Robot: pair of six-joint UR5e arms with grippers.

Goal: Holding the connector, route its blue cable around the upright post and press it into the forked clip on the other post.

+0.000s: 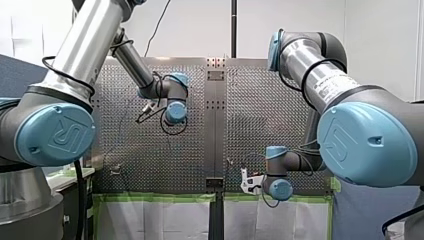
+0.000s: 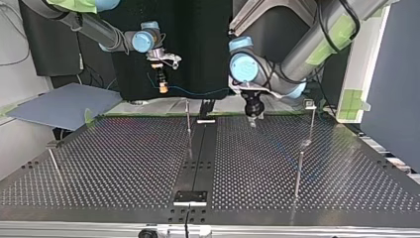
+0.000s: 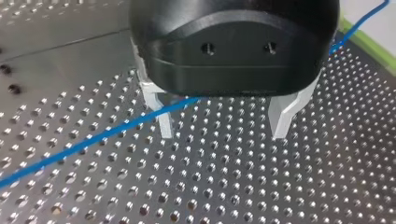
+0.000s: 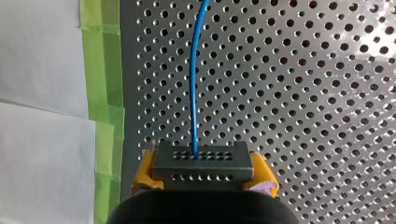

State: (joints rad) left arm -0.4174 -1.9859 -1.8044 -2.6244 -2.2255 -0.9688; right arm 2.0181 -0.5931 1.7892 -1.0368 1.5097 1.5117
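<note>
My right gripper (image 4: pixel 203 173) is shut on a dark connector block (image 4: pixel 201 162), held between its yellow pads (image 4: pixel 142 175). The blue cable (image 4: pixel 193 84) leaves the block and runs ahead over the perforated table. In the top view this gripper (image 2: pixel 162 88) hangs at the far edge, and the cable (image 2: pixel 198 91) stretches across to my left gripper (image 2: pixel 253 119). My left gripper (image 3: pixel 224 135) is open just above the plate. The cable (image 3: pixel 93 142) passes loosely between its pale fingers (image 3: pixel 163 123), close to the palm. A thin upright post (image 2: pixel 188 116) stands between the two grippers. Another post has a clip on top (image 2: pixel 310 104).
Two more thin posts (image 2: pixel 298 173) (image 2: pixel 54 163) rise from the plate nearer the top view's camera. A centre strip with a black bracket (image 2: pixel 190 197) divides the table. Green tape (image 4: pixel 100 93) and white sheeting (image 4: pixel 42 116) border the edge beside my right gripper. A grey board (image 2: pixel 64 104) lies at the top view's left.
</note>
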